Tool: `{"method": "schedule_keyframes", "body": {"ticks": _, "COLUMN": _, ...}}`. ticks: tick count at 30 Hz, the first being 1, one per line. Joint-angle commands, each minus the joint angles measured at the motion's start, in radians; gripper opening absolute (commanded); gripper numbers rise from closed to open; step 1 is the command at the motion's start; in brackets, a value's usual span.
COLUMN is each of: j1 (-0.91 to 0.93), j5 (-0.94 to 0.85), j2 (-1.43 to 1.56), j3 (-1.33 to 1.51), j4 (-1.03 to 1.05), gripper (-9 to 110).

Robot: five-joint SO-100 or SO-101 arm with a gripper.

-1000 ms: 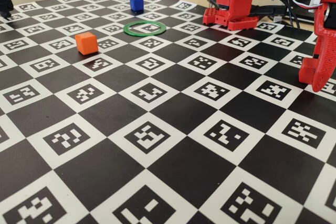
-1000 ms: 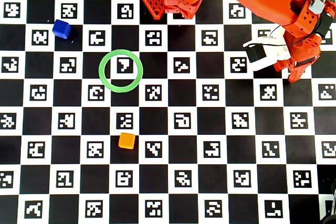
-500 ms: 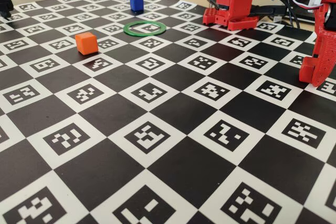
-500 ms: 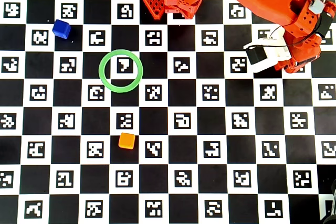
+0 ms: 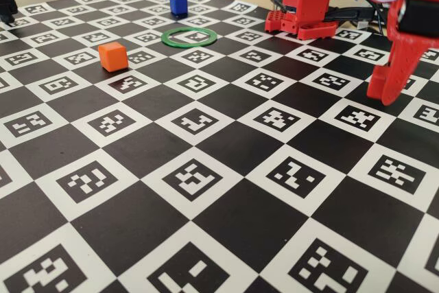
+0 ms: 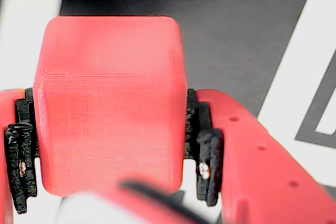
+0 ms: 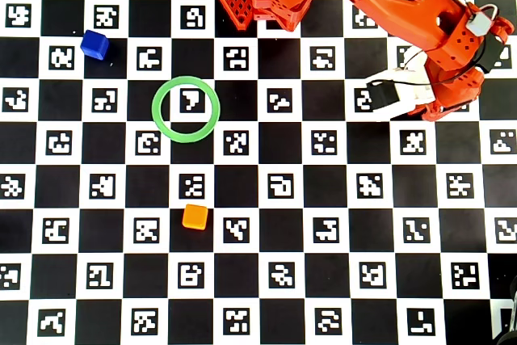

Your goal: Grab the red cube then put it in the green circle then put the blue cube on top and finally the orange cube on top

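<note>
Now your hand point(image 6: 113, 182) clamps the small solid red plastic cube point(image 6: 110, 103) squarely between both padded fingers point(image 6: 207, 166), lifted clear of the checkered table point(image 5: 226, 217) so it travels freely toward the thin flat green ring point(image 7: 186, 109), well off to its side.

No readable text anywhere; the board point(image 7: 258, 191) bears only square coded markers.

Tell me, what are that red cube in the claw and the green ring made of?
Red cube: probably 3D-printed plastic, matte; the wrist view shows fine layer lines and rounded edges. Green circle: thin, flat and smooth; maybe plastic or card, hard to tell.
</note>
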Motion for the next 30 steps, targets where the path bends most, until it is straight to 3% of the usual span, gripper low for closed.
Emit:
{"method": "schedule_keyframes", "body": {"ticks": 1, "j1": 0.066, "j5": -0.021, "j2": 0.195, "j3": -0.086, "j4": 0.051, "gripper": 5}}
{"method": "schedule_keyframes", "body": {"ticks": 10, "j1": 0.282, "j5": -0.172, "j2": 0.357, "j3": -0.055, "j4": 0.161, "gripper": 4}}
{"method": "schedule_keyframes", "body": {"ticks": 30, "j1": 1.037, "j5": -0.727, "j2": 0.641, "j3": 0.202, "j4": 0.229, "gripper": 4}}
